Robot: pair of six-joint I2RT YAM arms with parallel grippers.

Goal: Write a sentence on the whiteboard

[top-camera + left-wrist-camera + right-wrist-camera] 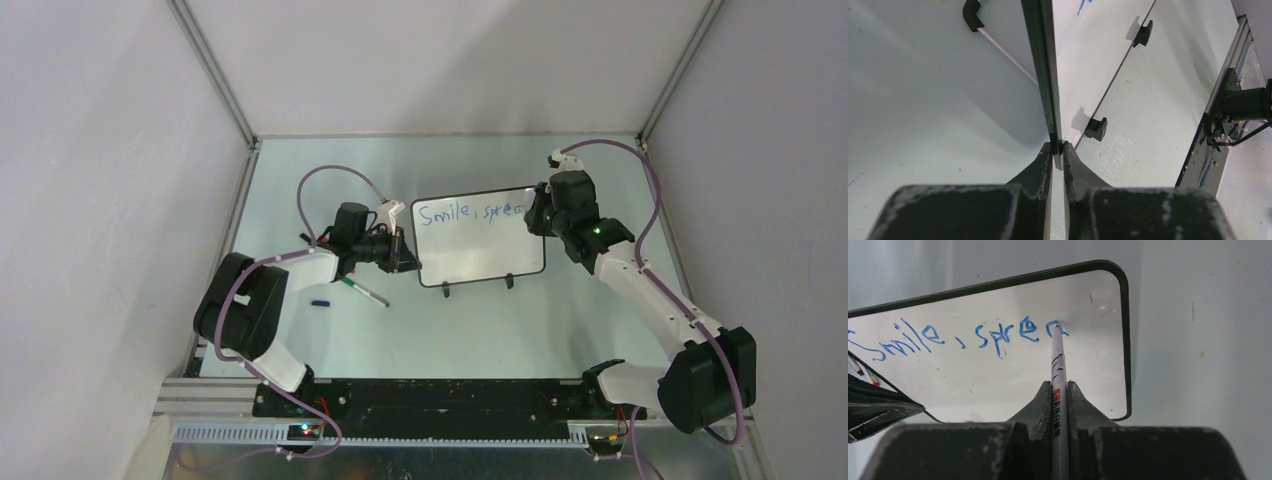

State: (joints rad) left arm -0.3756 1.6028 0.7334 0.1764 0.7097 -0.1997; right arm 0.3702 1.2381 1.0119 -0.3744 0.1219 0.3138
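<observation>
The whiteboard point(480, 252) stands upright on two black feet in the middle of the table. The sentence point(470, 212) in blue reads "Smile, sprea" along its top. My left gripper point(405, 255) is shut on the board's left edge; in the left wrist view the black frame point(1044, 75) runs straight into the gripper point(1058, 150). My right gripper point(541, 216) is at the board's upper right, shut on a white marker point(1058, 371). The marker's tip touches the board point(998, 375) at the last letter of the sentence point(958, 335). The gripper point(1060, 387) clamps the marker's barrel.
A second pen point(362, 291) lies on the table below my left gripper, with a small blue cap point(320, 301) to its left. The board's feet point(1096, 128) rest on the table. An aluminium rail point(420, 385) runs along the near edge, and walls close the cell.
</observation>
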